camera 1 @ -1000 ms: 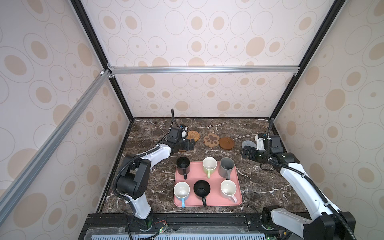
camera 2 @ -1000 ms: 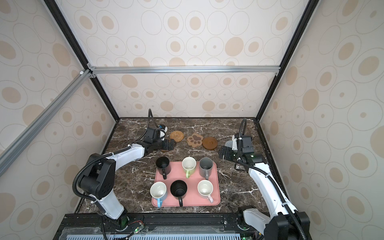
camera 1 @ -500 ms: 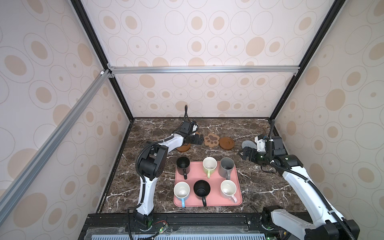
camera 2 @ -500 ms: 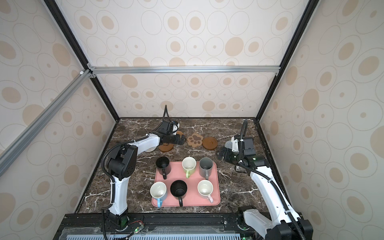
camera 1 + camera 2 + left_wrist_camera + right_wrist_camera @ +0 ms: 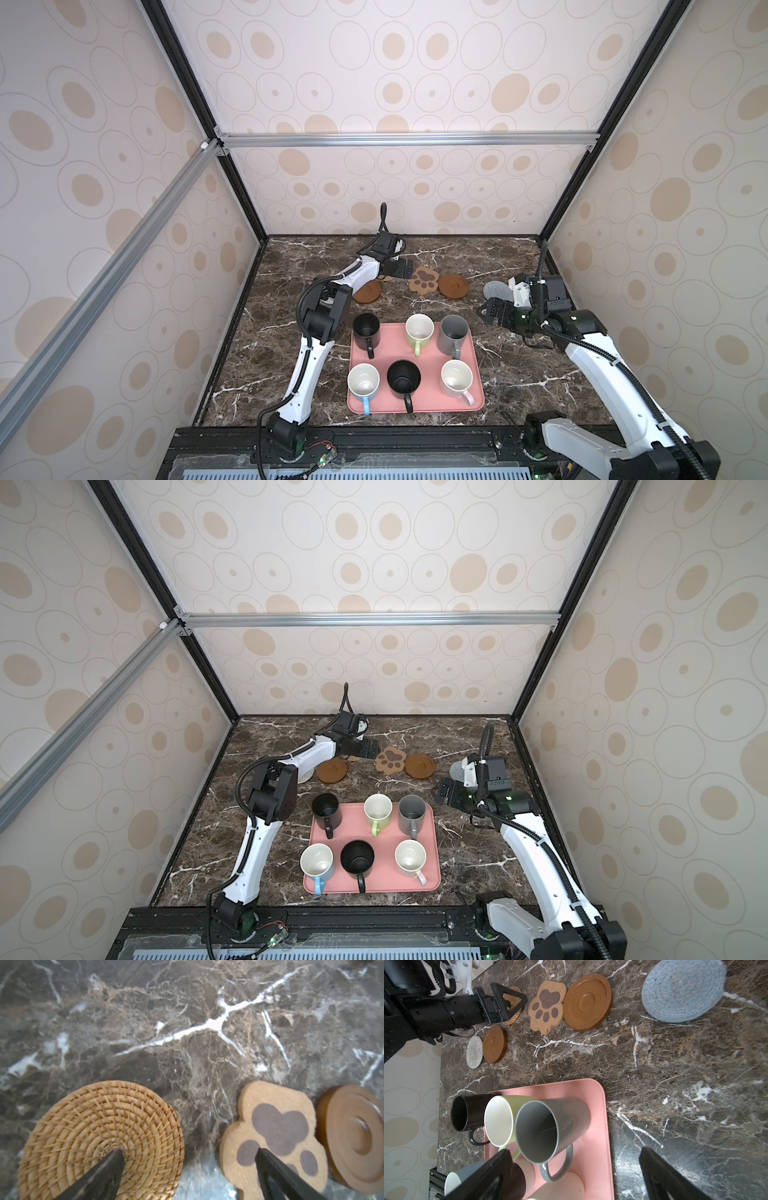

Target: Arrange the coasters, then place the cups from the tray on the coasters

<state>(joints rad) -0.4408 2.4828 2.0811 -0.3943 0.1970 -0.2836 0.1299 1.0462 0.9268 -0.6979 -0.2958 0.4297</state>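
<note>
Our left gripper (image 5: 189, 1155) hangs, jaws spread, over the rattan coaster (image 5: 99, 1126) and paw coaster (image 5: 276, 1126). Our right gripper (image 5: 575, 1154), jaws also spread, faces the grey cup (image 5: 550, 1124) on the tray (image 5: 600, 1105).

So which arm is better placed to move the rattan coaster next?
Left, likely: its open fingers hang over the rattan coaster; the right fingers sit far off, by the grey cup.
</note>
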